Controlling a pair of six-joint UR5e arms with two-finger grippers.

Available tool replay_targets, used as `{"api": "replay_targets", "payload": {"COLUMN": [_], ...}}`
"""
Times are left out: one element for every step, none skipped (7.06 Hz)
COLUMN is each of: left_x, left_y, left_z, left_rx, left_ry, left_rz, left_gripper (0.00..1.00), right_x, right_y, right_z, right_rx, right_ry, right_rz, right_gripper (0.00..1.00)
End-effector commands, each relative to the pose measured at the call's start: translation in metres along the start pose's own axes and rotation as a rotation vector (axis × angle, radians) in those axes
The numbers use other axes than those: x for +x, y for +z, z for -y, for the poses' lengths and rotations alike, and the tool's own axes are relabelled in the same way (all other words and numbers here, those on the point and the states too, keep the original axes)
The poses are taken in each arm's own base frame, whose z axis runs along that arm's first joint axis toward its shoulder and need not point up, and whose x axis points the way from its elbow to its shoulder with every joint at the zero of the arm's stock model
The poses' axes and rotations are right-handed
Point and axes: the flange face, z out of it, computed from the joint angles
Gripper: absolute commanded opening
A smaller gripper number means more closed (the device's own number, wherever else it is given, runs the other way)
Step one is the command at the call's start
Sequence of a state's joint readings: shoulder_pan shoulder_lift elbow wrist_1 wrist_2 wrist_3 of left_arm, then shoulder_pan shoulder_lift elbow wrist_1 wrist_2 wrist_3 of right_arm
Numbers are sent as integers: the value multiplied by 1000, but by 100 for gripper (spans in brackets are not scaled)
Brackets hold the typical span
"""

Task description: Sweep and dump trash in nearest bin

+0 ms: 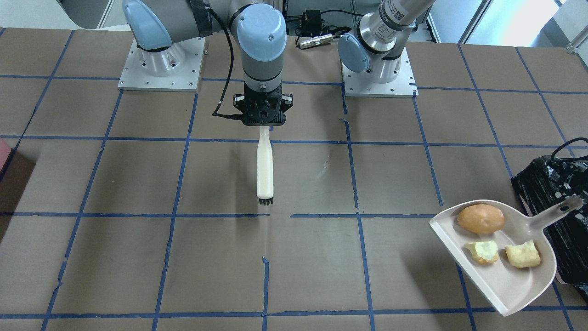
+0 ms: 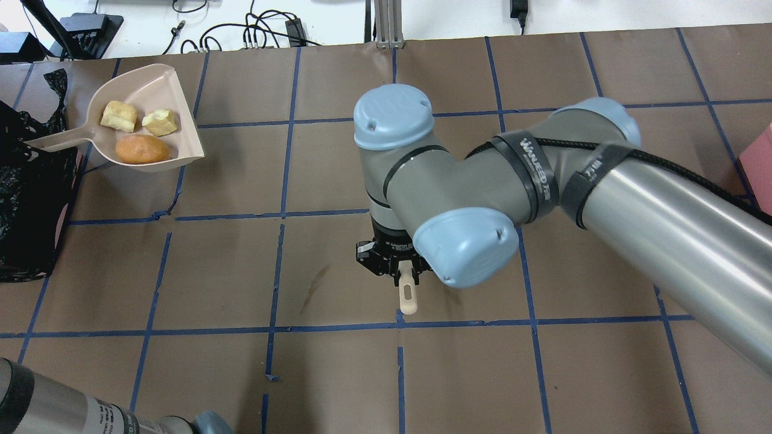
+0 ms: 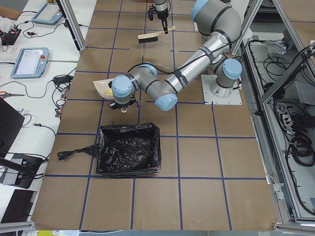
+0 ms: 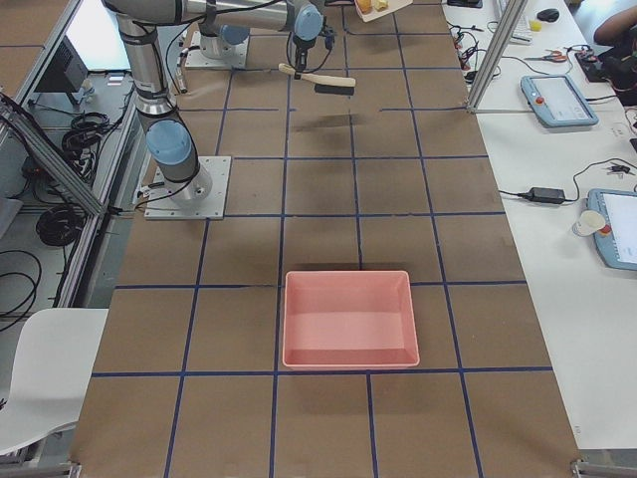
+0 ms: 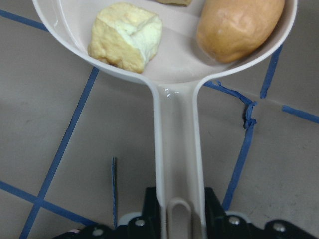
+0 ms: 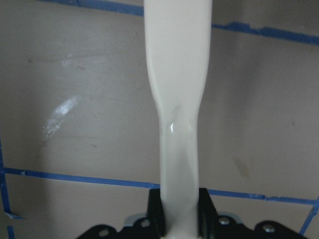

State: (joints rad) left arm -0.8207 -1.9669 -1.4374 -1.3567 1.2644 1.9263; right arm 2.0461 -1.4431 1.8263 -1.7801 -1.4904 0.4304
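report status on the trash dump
Left gripper shut on beige plastic dustpan; right gripper shut on cream black-bristled brush. Brown-orange oval lump and two pale yellow chunks in pan, undumped. Black-bagged bin beside, nothing between.

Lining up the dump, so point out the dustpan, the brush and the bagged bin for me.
dustpan [image 1: 509, 285]: front-facing view, bare pan floor.
brush [image 1: 264, 165]: front-facing view, middle of the white handle.
bin [image 3: 128, 152]: exterior left view, black liner inside.

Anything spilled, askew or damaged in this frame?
Nothing spilled: the brown-orange oval lump and two pale yellow-green spongy chunks all sit inside the pinkish plastic dustpan. Only minor oddities: the blue tape grid lines are torn and bunched in places, and a faint scuff marks the brown table.
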Motion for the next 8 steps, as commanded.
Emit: {"api": "replay_targets", "payload": {"left_x": [18, 29, 36, 45, 53, 60, 71, 84], "left_y": [-48, -78, -102, -131, -162, -181, -195, -199], "left_z": [-56, -84, -114, -146, -172, -205, -242, -269], "left_rx": [-32, -65, -90, -124, -155, -200, -208, -205], "left_ry": [-64, -102, -129, -164, -192, -215, -260, -298], "left_rz": [51, 90, 115, 126, 134, 130, 145, 146], "left_gripper": [5, 5, 5, 5, 5, 4, 4, 4], "right_x": [-2, -17, -22, -27, -29, -31, -36, -38], "right_y": [33, 46, 62, 75, 77, 80, 84, 89], "right_z": [-26, -27, -17, -11, -8, -11, -15, -16], "right_rx": [66, 81, 78, 80, 93, 88, 82, 76], "right_ry": [-22, -38, -34, -16, 10, 20, 8, 5], "right_rz": [31, 31, 14, 14, 21, 18, 11, 5], "right_gripper": [0, 0, 1, 2, 2, 2, 2, 2]}}
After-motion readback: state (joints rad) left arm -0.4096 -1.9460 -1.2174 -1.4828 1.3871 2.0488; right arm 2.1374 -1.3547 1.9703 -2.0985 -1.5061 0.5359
